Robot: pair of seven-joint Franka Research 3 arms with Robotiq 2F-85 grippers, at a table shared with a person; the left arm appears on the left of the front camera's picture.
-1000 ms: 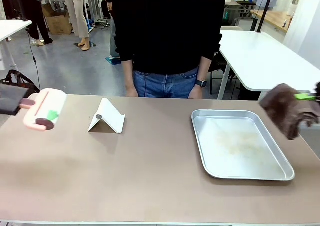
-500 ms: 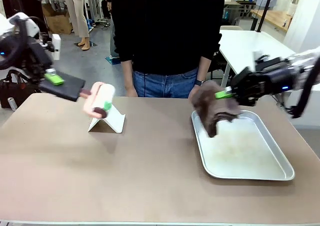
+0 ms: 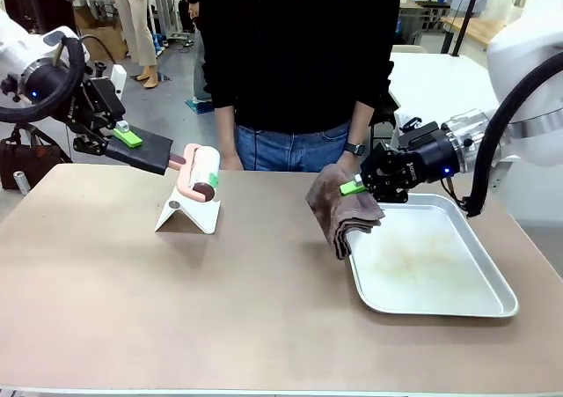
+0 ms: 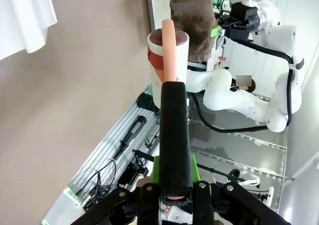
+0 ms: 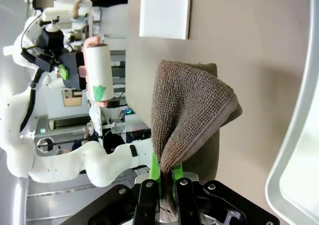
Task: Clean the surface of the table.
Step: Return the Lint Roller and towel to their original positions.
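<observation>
- Running left to right across your front view, the table (image 3: 176, 309) lies with its long side toward the person (image 3: 295, 62).
- Your left gripper (image 3: 132, 140) pinches a lint roller (image 3: 198, 172) handle, above a white stand (image 3: 189, 208).
- Your right gripper (image 3: 356, 186) clamps a brown cloth (image 3: 339, 212), hanging beside the metal tray (image 3: 493, 305).

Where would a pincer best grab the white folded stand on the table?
Probably the top ridge of the white folded stand, coming straight down from above. It sits like a tent on the table: two thin panels meet in a narrow peak that shut fingers could pinch, while the sloped faces spread wide at the base. The lint roller held by the left pincer hangs just above it now.
</observation>
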